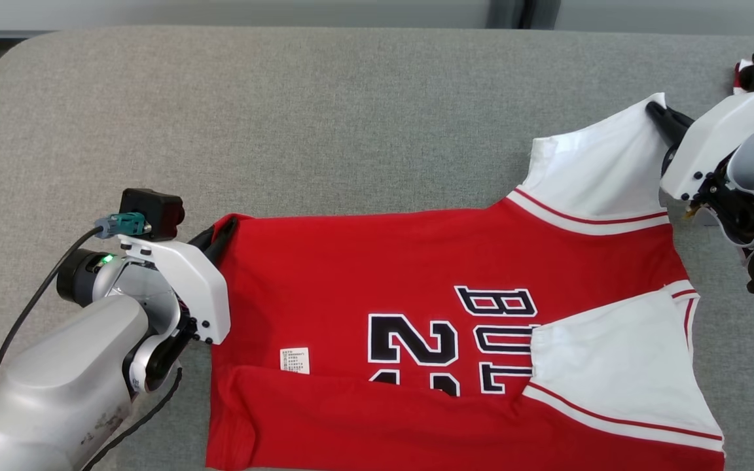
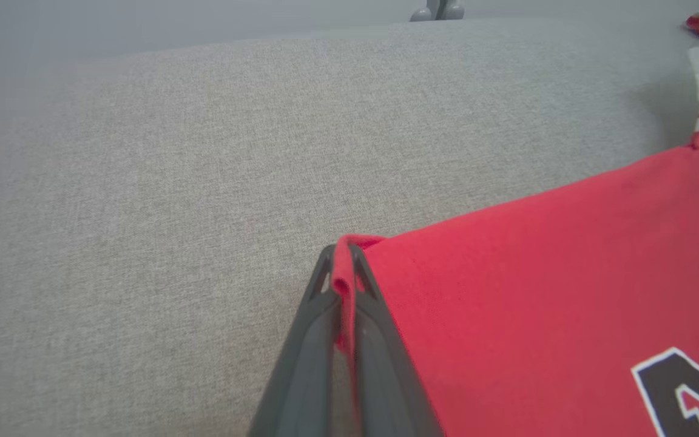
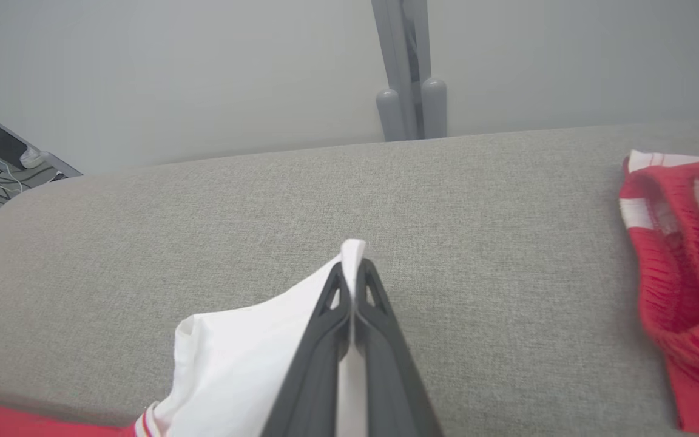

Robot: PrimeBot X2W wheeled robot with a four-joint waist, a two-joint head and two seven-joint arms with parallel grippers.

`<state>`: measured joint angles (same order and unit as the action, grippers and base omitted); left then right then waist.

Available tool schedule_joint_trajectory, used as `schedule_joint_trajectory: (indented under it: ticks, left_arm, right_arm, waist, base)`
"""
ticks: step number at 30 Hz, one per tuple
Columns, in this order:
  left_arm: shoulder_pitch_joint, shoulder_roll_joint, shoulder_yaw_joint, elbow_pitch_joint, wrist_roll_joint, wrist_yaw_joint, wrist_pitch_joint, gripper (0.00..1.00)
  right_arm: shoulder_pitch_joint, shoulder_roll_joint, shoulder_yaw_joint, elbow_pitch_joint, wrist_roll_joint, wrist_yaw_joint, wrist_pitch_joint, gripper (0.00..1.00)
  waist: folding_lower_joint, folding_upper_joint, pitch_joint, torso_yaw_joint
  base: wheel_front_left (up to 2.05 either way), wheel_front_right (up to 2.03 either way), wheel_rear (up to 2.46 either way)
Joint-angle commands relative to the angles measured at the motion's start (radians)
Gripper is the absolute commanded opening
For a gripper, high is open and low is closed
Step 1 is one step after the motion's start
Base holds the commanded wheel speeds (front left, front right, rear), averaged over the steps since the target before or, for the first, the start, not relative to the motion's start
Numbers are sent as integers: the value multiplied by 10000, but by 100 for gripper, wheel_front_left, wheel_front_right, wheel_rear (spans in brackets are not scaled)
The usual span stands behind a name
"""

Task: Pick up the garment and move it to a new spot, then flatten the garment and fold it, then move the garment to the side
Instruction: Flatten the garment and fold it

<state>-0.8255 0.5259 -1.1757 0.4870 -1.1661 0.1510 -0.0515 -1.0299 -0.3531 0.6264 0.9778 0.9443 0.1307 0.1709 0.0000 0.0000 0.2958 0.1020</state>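
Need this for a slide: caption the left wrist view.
Left gripper pinching a corner of the red jersey on the grey fabric surface.

The head camera looks steeply down onto the grey fabric surface, far enough off to take in most of the red-and-white jersey. The left wrist camera rides low and close behind the left gripper, facing along its fingers across the surface. The red corner pinched at the fingertips also appears in the head view. The right wrist camera sits likewise behind the right gripper, facing the pale wall beyond the fingertips. It shares the pinched white sleeve with the head view.
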Motion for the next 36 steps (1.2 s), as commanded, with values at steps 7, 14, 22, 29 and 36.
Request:
schedule_joint_trajectory:
  ticks: [7,14,22,29,36]
  left_arm:
    - [381,361,-225,-131,51,-175,120,0]
    - [872,1084,-429,-459,-70,-235,593,0]
    - [1088,1495,-536,-1179,-237,-824,944,0]
    - [1397,1944,-700,-1852,-587,-1165,1901,0]
    - [1408,2719,-725,-2901,-1428,-1126,3369,0]
  right_arm:
    - [574,-246,642,-429,561,4,573,0]
    - [1067,-595,1291,-1106,1172,4,1500,0]
    - [1486,-1024,1764,-1724,1775,4,2393,0]
    - [1813,-1342,2072,-2296,2145,4,3020,0]
    - [2100,-1560,2210,-2567,2468,4,3821,0]
  waist:
    - [0,0,-595,-184]
    - [0,0,-1181,-486]
    - [0,0,-1640,-772]
    - [0,0,-1852,-1055]
    - [0,0,-2042,-1110]
  base:
    - [0,0,0]
    - [0,0,0]
    - [0,0,0]
    - [0,0,0]
    - [0,0,0]
